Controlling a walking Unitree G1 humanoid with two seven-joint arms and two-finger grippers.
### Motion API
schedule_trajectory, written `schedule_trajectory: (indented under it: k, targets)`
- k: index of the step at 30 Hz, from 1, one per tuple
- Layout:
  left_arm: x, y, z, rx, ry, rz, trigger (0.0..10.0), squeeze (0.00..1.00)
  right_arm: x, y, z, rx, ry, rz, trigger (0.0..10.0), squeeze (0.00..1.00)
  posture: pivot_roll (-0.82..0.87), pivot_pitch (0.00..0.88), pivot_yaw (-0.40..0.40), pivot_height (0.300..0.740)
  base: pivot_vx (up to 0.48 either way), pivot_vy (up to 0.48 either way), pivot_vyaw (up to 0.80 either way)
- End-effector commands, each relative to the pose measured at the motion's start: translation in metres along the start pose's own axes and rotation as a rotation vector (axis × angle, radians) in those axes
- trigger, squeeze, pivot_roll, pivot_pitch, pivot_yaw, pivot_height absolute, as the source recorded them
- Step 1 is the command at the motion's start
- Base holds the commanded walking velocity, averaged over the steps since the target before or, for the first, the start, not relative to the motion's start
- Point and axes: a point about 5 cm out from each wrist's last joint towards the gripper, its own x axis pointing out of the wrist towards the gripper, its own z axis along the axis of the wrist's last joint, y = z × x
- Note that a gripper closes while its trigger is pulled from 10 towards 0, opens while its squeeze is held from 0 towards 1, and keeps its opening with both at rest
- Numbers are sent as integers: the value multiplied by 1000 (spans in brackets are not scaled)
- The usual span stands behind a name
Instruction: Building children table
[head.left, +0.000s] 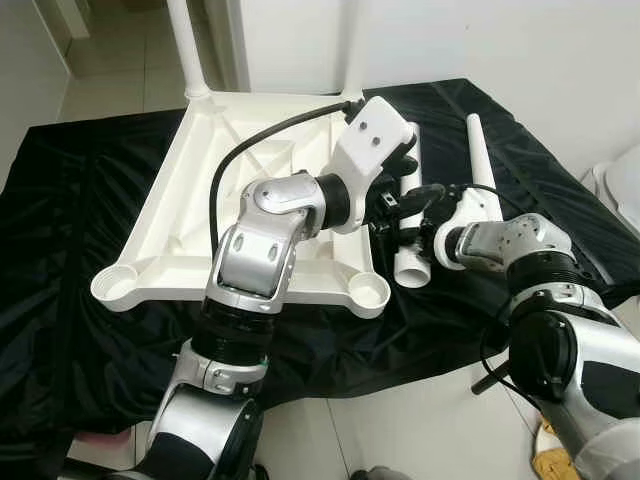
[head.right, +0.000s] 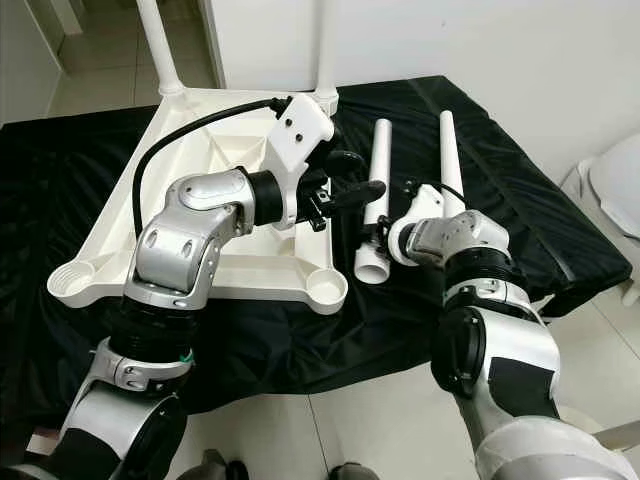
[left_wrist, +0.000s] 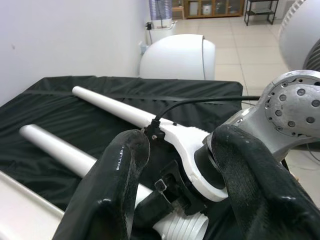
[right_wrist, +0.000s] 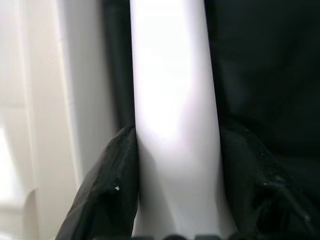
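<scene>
**Right pincer has a leg in hand, near-right socket waiting**

Nearest me, the two silver arms reach out over the edge of a black cloth (head.left: 90, 360) spread under the work. The right pincer (head.right: 378, 238) is clenched around the thick lower end of the nearer white leg (head.right: 373, 205), which lies on the cloth just beside the upturned tabletop (head.left: 190, 200); the right wrist view shows both black fingers (right_wrist: 107, 195) pressed against its sides. The left pincer (head.left: 405, 195) hovers well above that same leg, fingers spread and holding nothing, with a clear gap between it and the right wrist.

Judging by the layout, the step in hand is lifting this leg and seating it in the empty round socket (head.left: 368, 292) at the tabletop's near right corner. To do it well, I would say the left arm should back off first, since it crowds the lift. The leg's ribbed end needs swinging upright and squarely over the socket before pressing down; a tilted entry would likely jam.

Further out, a second loose leg (head.right: 447, 160) lies alongside, near but apart. At the far side, two legs (head.left: 183, 40) already stand in their corners, and another empty socket (head.left: 115, 283) sits at the near left.
</scene>
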Motion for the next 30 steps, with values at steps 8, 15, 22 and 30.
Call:
schedule_trajectory:
  k: [8,15,22,30]
  targets:
    - [0,14,4,11,-6,239,10000,0,-13,15,22,-110,-136,139,0,0,-116,62,8,740,0,0,0]
    - [-2,20,6,-22,-25,242,10000,0,-30,12,49,-198,-490,57,10000,0,-118,52,15,740,0,0,0]
    - [-9,34,14,-74,-78,263,10000,0,-32,12,45,-251,-636,77,10000,0,-108,39,19,740,0,0,0]
    - [-18,48,6,-165,-93,361,10000,0,-39,18,32,-341,-788,151,10000,0,-100,26,17,740,0,0,0]
